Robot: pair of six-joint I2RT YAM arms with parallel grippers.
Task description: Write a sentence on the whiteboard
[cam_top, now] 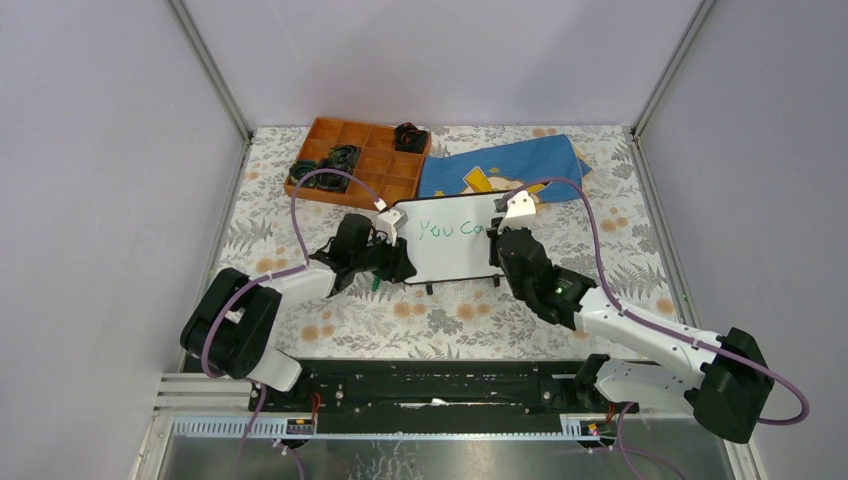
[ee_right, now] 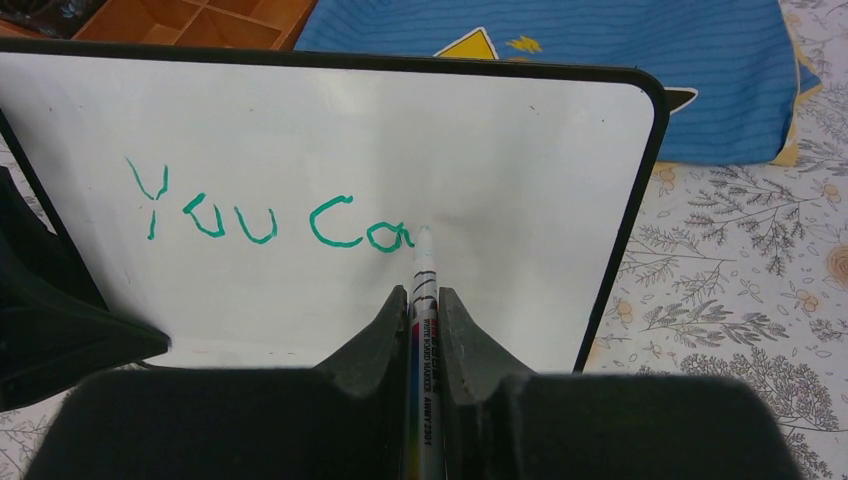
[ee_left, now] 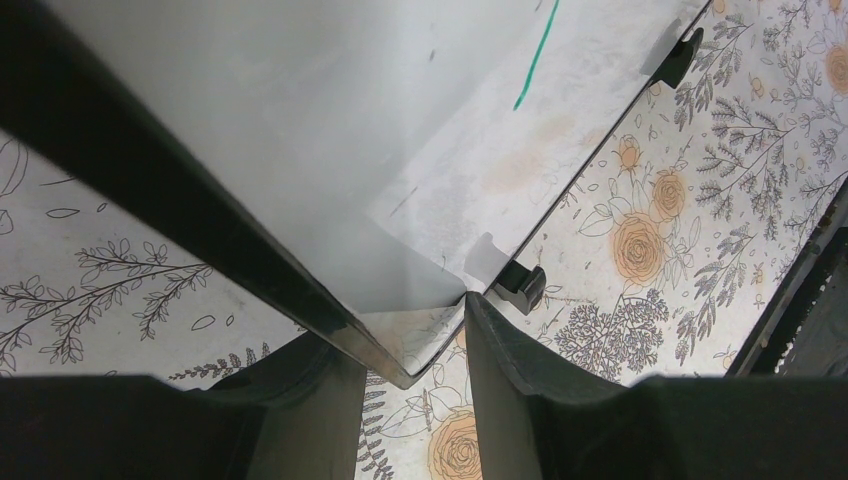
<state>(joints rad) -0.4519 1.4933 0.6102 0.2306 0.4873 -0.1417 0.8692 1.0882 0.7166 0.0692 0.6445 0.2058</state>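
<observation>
The whiteboard stands tilted at the table's middle, its face toward me. The sentence reads "You Ca" in green on one line; it also shows in the right wrist view. My right gripper is shut on a whiteboard marker, whose tip touches the whiteboard just right of the "a". In the top view the right gripper is at the board's right part. My left gripper is at the board's left edge; in its wrist view the gripper is part open around the whiteboard's lower corner.
An orange compartment tray with black items stands at the back left. A blue cloth with a yellow print lies behind the board, also in the right wrist view. A black foot of the board rests on the floral table cover.
</observation>
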